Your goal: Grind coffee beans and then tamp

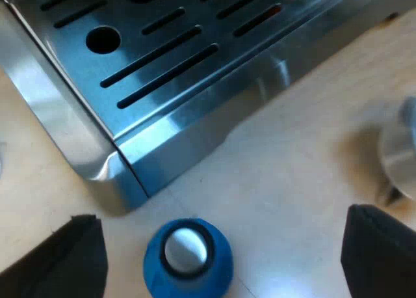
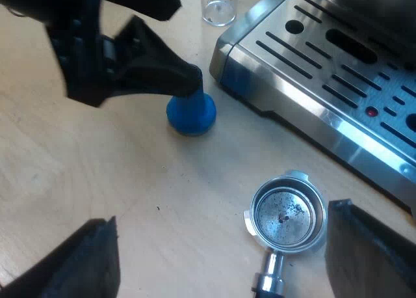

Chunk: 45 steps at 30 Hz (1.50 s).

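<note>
Blue tamper [image 1: 188, 259], one, stands by one espresso machine's [image 2: 325, 70] corner; one metal holder [image 2: 288, 212] lies near, one measuring glass [image 2: 218, 5] farther off. Your left gripper [image 1: 221, 215] hangs over the tamper, right gripper [image 2: 222, 215] over the holder, both wide open, empty.

The wooden table [image 2: 97, 181] is holding four things. The espresso machine [image 2: 325, 70] is sitting on it. The blue tamper [image 2: 190, 112] and the measuring glass [image 2: 218, 5] are standing near its corner. The metal holder [image 2: 287, 213] is lying close by.
</note>
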Each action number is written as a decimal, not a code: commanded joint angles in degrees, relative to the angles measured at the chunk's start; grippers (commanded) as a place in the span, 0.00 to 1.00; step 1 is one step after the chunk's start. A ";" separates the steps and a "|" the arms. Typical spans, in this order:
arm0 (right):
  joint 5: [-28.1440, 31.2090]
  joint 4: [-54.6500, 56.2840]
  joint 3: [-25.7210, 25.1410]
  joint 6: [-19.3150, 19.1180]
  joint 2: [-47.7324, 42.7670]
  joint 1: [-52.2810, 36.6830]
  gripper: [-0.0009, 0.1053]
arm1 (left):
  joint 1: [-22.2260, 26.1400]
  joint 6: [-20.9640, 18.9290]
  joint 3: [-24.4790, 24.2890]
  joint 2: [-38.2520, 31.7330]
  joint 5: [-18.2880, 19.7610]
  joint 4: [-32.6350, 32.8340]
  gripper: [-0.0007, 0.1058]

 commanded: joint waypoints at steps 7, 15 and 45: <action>0.03 0.05 -0.59 -0.73 -0.37 -0.14 0.65 | 0.00 -0.04 -0.14 10.34 -0.72 -5.23 0.75; 0.03 0.05 -0.59 -0.73 -0.37 -0.14 0.65 | 0.00 -0.04 -0.14 15.26 -0.72 -5.65 0.75; 0.03 1.82 -0.59 0.32 -0.37 -0.14 0.65 | 0.00 -0.04 -0.14 9.39 1.06 -2.84 0.01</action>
